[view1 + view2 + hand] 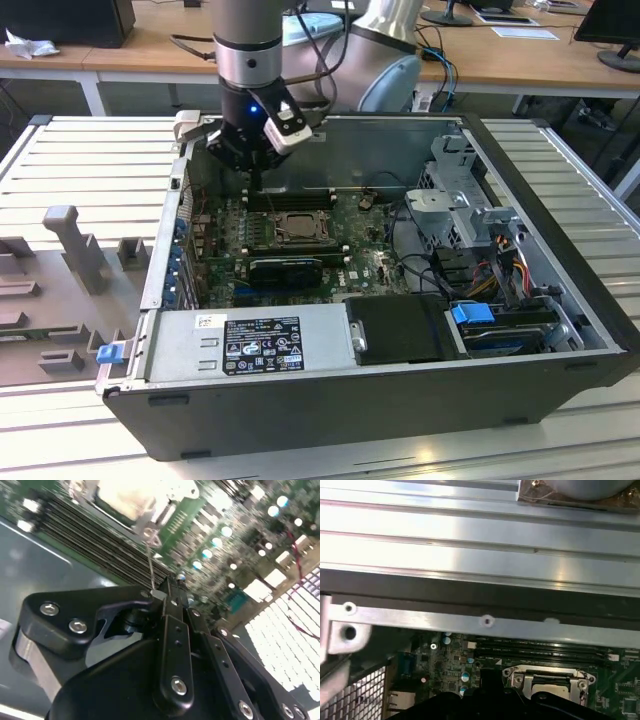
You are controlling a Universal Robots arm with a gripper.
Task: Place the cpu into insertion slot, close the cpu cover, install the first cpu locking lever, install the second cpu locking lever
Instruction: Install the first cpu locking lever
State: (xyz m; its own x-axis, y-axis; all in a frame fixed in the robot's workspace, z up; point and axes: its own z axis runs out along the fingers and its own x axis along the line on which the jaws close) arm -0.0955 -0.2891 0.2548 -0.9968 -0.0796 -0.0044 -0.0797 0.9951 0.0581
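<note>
The gripper (172, 587) is pinched on a thin, springy locking lever (150, 560) beside the insertion slot (297, 226); it likely bends easily, best held near its tip.

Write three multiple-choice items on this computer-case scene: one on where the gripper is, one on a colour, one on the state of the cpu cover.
1. Where is the gripper?
A. Above the motherboard just behind the insertion slot, inside the case
B. Over the grooved table outside the case
C. Over the drive cage at the exterior view's right

2. What colour is the clip at the case's near corner on the exterior view's left?
A. Red
B. Blue
C. Yellow

3. How does the cpu cover lie?
A. Removed and lying on the table
B. Standing upright, swung open
C. Down flat over the socket

Answers: 1 A, the exterior view shows the gripper hanging inside the case behind the socket. 2 B, the clip is plainly blue. 3 C, in the first wrist view the silvery frame lies flat around the socket.
</note>
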